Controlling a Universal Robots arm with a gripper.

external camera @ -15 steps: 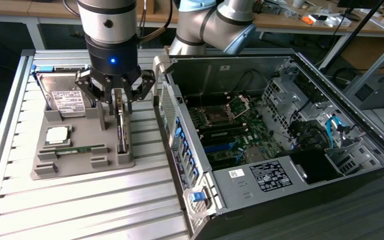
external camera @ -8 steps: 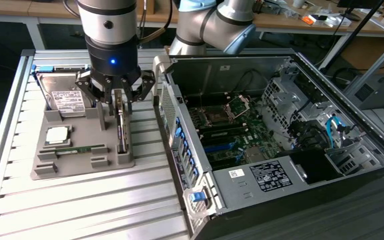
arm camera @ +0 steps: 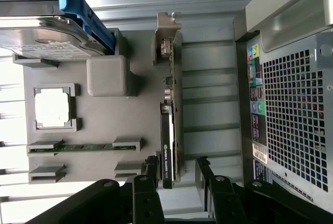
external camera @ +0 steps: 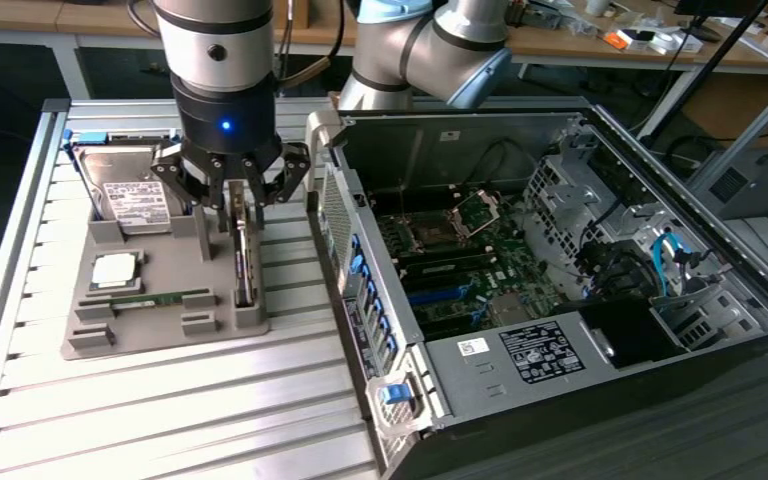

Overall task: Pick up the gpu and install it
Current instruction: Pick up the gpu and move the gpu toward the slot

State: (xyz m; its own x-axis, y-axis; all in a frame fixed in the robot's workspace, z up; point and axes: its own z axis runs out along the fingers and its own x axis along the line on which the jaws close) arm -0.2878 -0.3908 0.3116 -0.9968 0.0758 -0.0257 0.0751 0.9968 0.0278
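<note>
Straddles the edge-standing gpu (external camera: 243, 255) with wide-spread gripper (external camera: 240, 197), in grey tray (external camera: 157, 332) at nine o'clock from computer case (external camera: 491, 375), exterior view.

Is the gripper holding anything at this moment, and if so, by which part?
Nothing is held: the open gripper straddles the gpu, which stands on edge in the gray tray.

Wooden workbench (external camera: 558, 42) behind slatted table (external camera: 157, 420)
</note>
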